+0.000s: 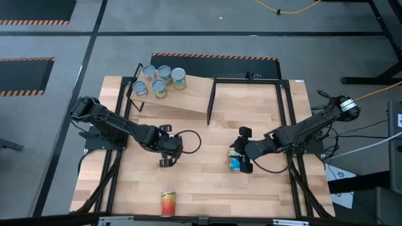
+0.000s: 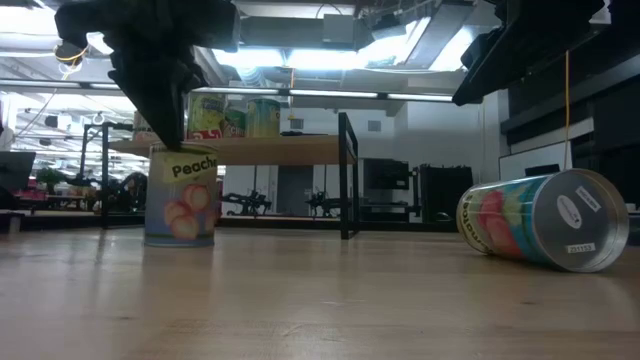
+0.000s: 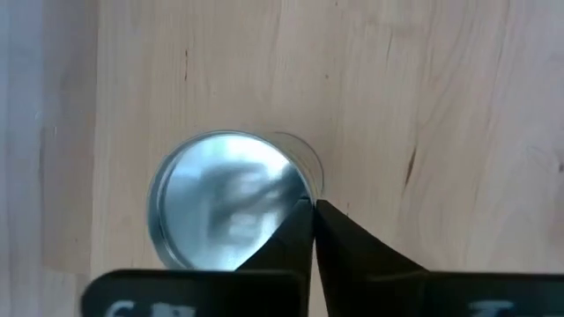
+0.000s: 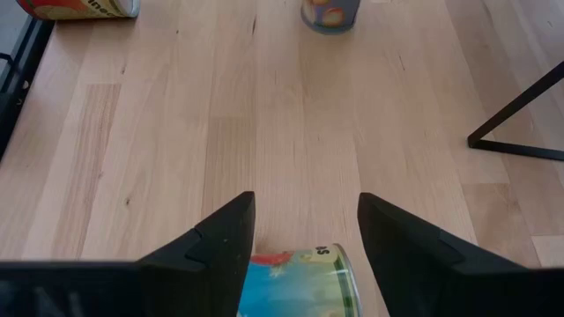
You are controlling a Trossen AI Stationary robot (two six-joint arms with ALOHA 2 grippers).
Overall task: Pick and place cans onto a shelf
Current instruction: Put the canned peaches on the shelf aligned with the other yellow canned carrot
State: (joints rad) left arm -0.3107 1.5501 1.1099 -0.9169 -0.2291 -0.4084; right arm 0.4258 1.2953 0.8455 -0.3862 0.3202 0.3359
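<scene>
Five cans (image 1: 159,80) stand on the far-left part of the shelf (image 1: 195,94). Left gripper (image 1: 167,152), fingers pressed together and holding nothing, poised at the rim of an upright peach can (image 2: 181,195). Right gripper (image 1: 243,149), fingers apart, hovers above a blue-labelled can (image 4: 296,280) lying on its side. Another can (image 1: 168,203) lies at the near edge.
</scene>
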